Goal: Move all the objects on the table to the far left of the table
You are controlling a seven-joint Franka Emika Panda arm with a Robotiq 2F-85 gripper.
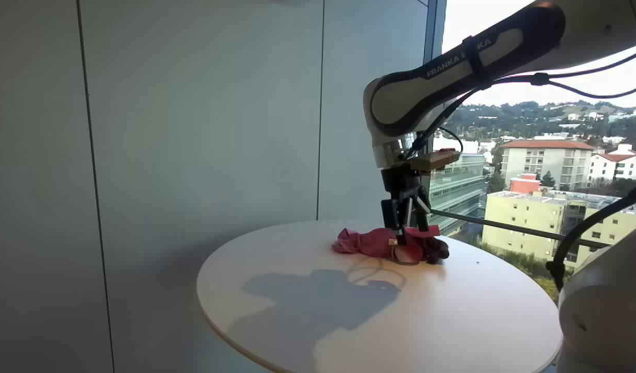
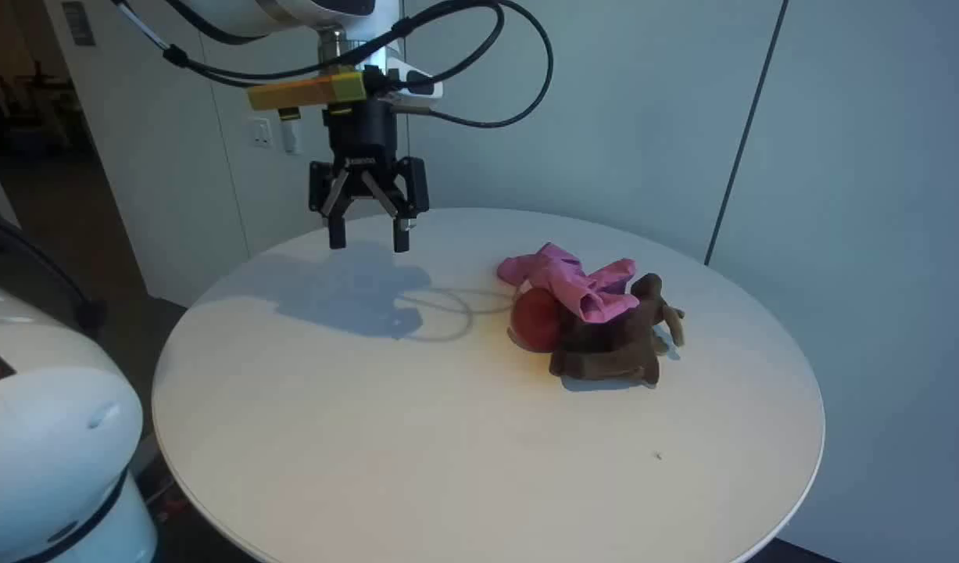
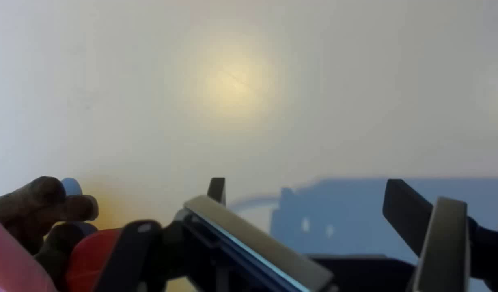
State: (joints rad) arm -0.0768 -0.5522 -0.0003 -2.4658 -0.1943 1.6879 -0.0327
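In an exterior view, your gripper (image 2: 369, 237) gapes empty; cloth (image 2: 565, 275), toy (image 2: 624, 336) and red thing (image 2: 536, 320) bunch at its four o'clock. In an exterior view, they're near twelve on the table (image 1: 452, 316). At wrist-view eight, cloth and toy look light, soft; pinch a cloth fold.

In an exterior view, the pink cloth (image 2: 569, 277) is hiding part of the brown plush toy (image 2: 628, 340) from us, and we are finding a dark speck (image 2: 657, 456) too small to identify. In the wrist view, the left edge is cutting off both, while the gripper (image 3: 307, 186) is blocking part of the red round object (image 3: 88, 259).
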